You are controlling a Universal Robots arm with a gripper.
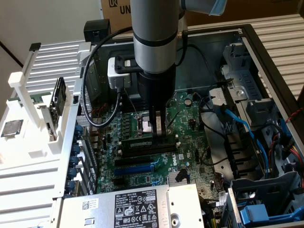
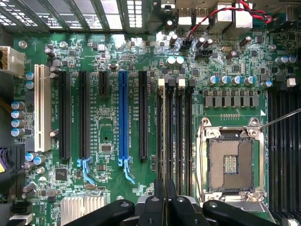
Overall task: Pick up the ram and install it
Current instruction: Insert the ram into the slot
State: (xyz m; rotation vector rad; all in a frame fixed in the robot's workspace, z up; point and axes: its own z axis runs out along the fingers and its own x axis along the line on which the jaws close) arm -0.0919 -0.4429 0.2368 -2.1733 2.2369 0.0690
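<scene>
So the tool [image 1: 159,129] is down over the motherboard [image 2: 108,132] inside the open PC case [image 1: 266,61]. It's right above the bank of black memory slots [image 2: 189,141] next to the CPU socket [image 2: 230,162]. From the wrist view its fingers are pinched nearly together on a thin strip that I'm reading as the ram [image 2: 164,150] seen edge-on. It sits at or in the slot furthest from the socket, and I can't tell how deep it is.

Handling, as far as I can judge: a stick like this is light and stiff, but fragile. The board can crack if twisted, and the contact edge shouldn't be touched. The sensible place to hold it is on the two flat faces around mid-length, near the top edge, which looks like how it's gripped.

Orientation: it stands on its edge, long axis along the slot and parallel to the long blue slot [image 2: 123,113]. In the exterior view that line runs from the exterior view's left to its right, just below the fingertips.
</scene>
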